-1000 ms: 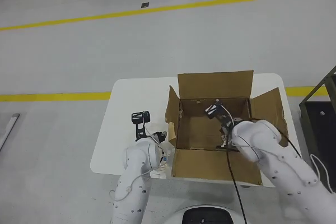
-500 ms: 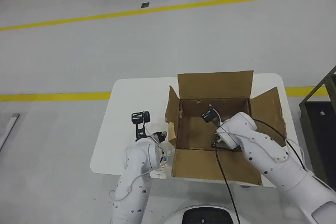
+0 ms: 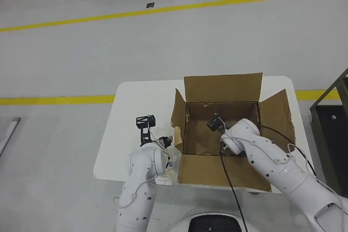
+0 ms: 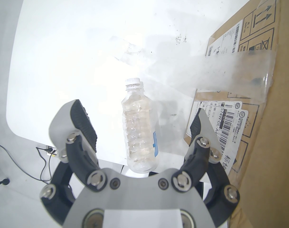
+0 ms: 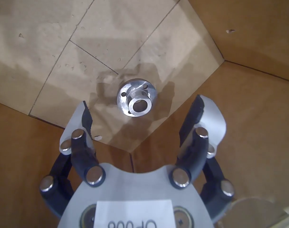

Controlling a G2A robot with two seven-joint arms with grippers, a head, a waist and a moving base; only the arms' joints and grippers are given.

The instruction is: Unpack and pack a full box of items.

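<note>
The right gripper (image 5: 142, 107) hangs inside the cardboard box (image 3: 223, 87), jaws wide apart and holding nothing, above a metal flange (image 5: 136, 100) on the box floor. At 9 o'clock of the box, the left gripper (image 4: 138, 112) is also wide open and empty, over a plastic bottle (image 4: 139, 129) lying on the white table (image 3: 133, 116).

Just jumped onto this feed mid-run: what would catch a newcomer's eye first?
The big open cardboard box on the white table stands out first. A small metal flange lies on its floor near a corner, with the right gripper open above it. Outside the box, a clear plastic bottle is framed by the open left gripper, beside the box's labelled wall.
</note>
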